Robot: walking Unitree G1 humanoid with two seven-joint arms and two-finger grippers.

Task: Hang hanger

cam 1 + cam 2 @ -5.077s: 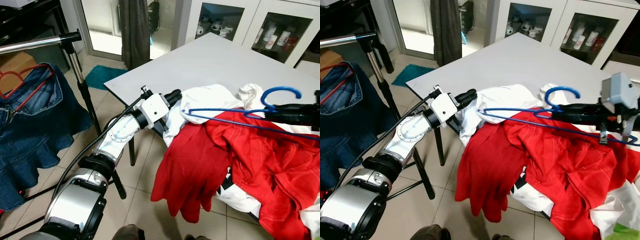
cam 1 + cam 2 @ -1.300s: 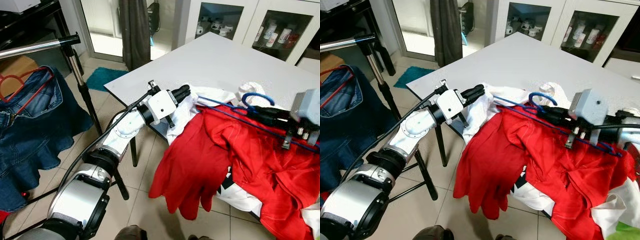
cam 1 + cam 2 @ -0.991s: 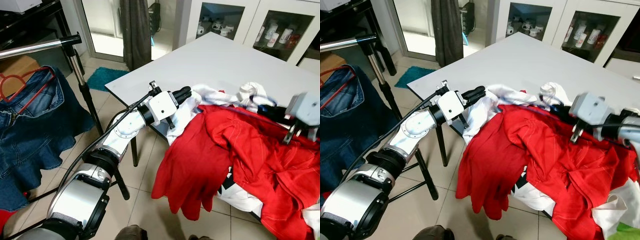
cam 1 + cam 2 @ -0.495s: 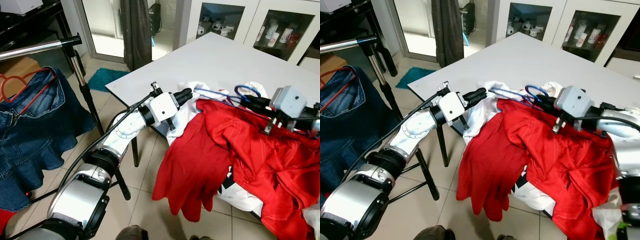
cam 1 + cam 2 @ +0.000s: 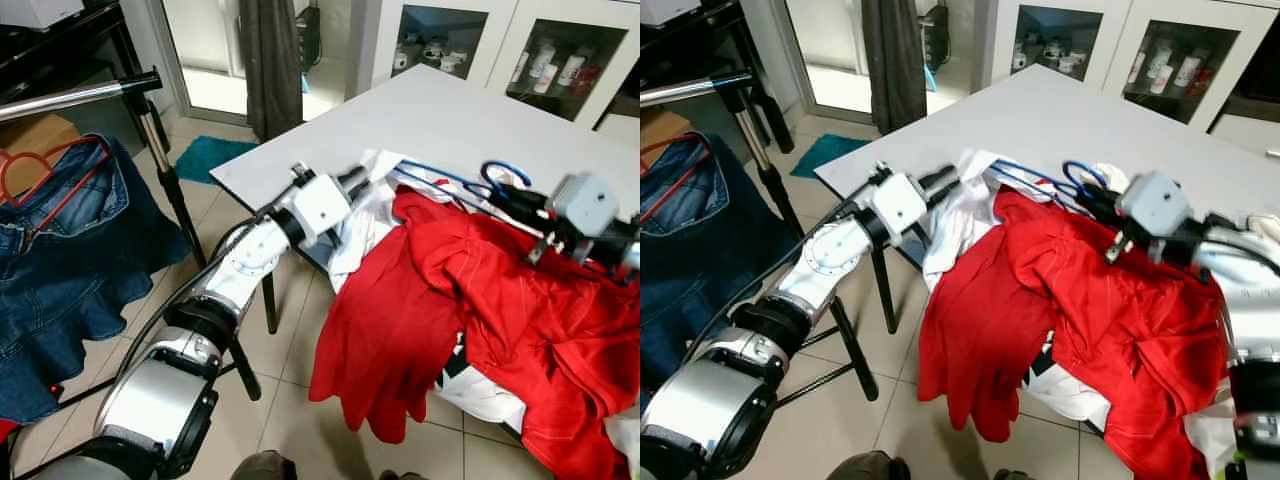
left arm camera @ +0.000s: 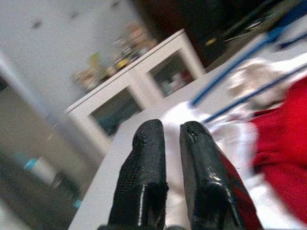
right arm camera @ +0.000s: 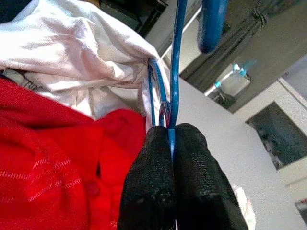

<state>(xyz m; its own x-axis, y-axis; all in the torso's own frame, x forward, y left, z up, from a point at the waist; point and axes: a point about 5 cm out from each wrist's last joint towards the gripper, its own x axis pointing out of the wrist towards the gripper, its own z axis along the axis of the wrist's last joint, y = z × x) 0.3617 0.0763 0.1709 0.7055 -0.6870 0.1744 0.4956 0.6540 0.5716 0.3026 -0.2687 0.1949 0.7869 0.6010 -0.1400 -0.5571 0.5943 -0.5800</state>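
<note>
From the head, the blue hanger [image 5: 450, 183] lies over the red and white clothes [image 5: 440, 290] on the desk [image 5: 420, 120], the left gripper [image 5: 362, 181] at the white fabric. The left wrist view shows that gripper's fingers [image 6: 153, 167] nearly closed on nothing. The right wrist view shows the right gripper [image 7: 171, 139] clamped on the hanger's wire.

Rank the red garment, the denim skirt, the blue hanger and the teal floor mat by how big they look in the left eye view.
1. red garment
2. denim skirt, partly cut off by the frame and nearer the camera, so the top two are unsure
3. blue hanger, long but thin
4. teal floor mat, partly hidden and farther away
</note>
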